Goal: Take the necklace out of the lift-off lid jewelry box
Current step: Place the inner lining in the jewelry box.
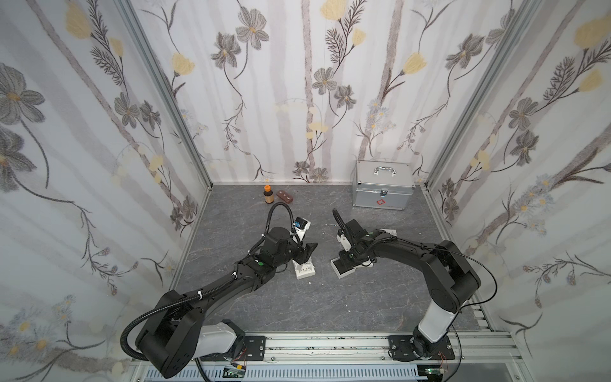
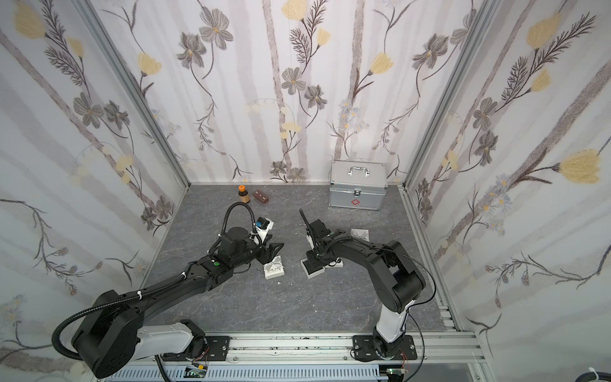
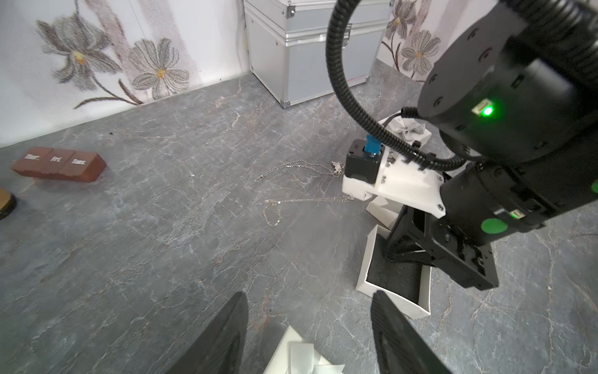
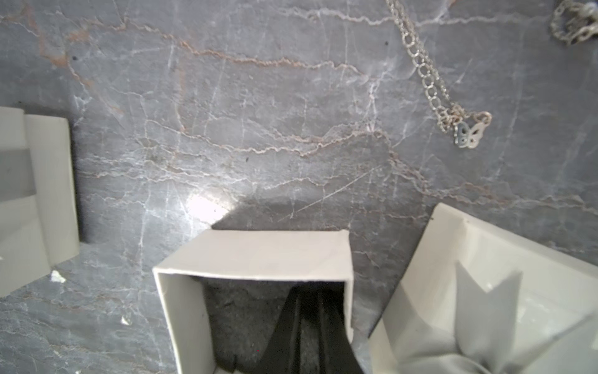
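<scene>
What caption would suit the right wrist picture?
Right gripper inside the open foam-lined white box; the necklace lies outside it on the grey marbled table.
</scene>
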`<state>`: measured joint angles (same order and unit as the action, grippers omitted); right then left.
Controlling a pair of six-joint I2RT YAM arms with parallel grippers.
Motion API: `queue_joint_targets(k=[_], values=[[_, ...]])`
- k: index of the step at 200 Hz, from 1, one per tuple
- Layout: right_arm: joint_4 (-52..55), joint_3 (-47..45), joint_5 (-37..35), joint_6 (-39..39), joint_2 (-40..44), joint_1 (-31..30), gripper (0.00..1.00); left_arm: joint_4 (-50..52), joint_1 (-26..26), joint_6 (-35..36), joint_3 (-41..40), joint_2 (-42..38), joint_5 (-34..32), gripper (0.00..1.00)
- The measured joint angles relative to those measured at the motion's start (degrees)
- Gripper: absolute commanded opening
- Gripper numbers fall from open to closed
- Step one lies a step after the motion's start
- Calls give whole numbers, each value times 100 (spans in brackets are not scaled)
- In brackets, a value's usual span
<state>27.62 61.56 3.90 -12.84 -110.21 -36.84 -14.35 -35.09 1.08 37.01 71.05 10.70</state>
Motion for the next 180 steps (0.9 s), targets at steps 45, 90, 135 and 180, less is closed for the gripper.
queue_joint_targets(k=[45, 90, 135, 180], values=[[-33, 129, -125, -59, 330, -103, 10, 9, 199, -28, -225, -470, -20, 63], [-131, 221, 24, -63, 155, -208, 9, 13, 260, -111, -264, -577, -15, 63], [-299, 304, 225, -105, -168, -323, 9, 50, 302, -125, -264, -706, -15, 64], [-391, 326, 260, -127, -417, -328, 9, 144, 334, -125, -264, -748, -17, 64]])
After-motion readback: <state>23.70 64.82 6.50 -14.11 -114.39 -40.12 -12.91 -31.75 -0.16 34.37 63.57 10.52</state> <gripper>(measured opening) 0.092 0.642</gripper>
